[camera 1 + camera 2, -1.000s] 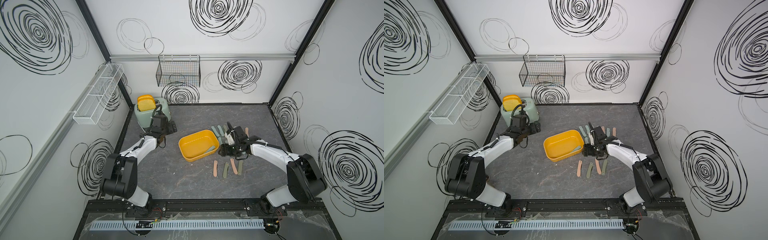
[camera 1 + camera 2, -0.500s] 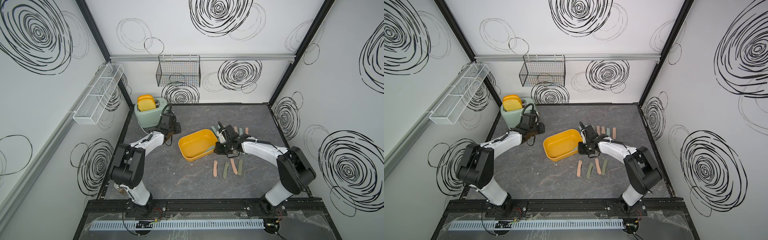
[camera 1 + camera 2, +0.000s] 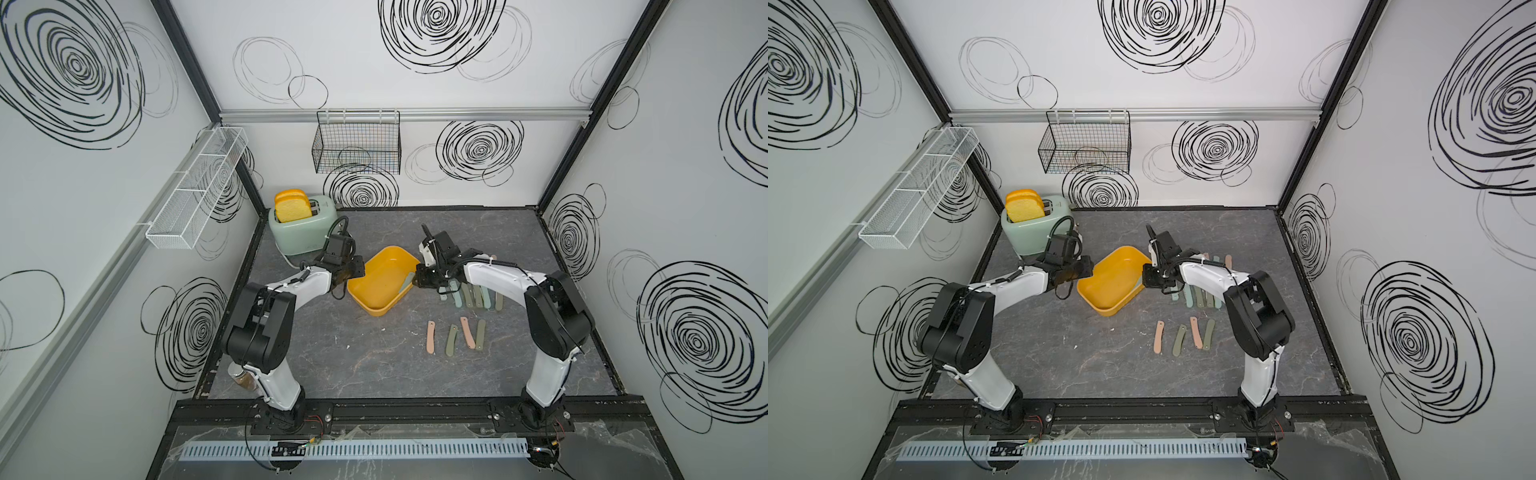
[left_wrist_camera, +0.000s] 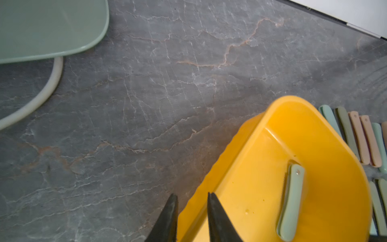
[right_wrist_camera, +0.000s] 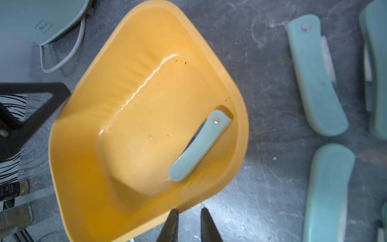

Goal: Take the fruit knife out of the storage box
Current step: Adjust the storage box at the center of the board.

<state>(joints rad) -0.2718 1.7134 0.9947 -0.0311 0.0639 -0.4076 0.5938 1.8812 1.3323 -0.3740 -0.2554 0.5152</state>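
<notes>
My left claw (image 4: 192, 202) is pinched narrow astride the storage box (image 4: 293, 100) wall, one finger inside. My right claw (image 5: 188, 214) is nearly closed on nothing I can see, tips at the opposite rim. The fruit knife (image 5: 199, 146) lies inside, against the wall on that side. Loose knives (image 3: 469, 293) crowd just beyond, and bare table (image 3: 353, 361) opens toward the arm bases.

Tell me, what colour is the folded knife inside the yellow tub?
The knife is pale mint green, silver rivet; clearest in the right wrist view.
</notes>
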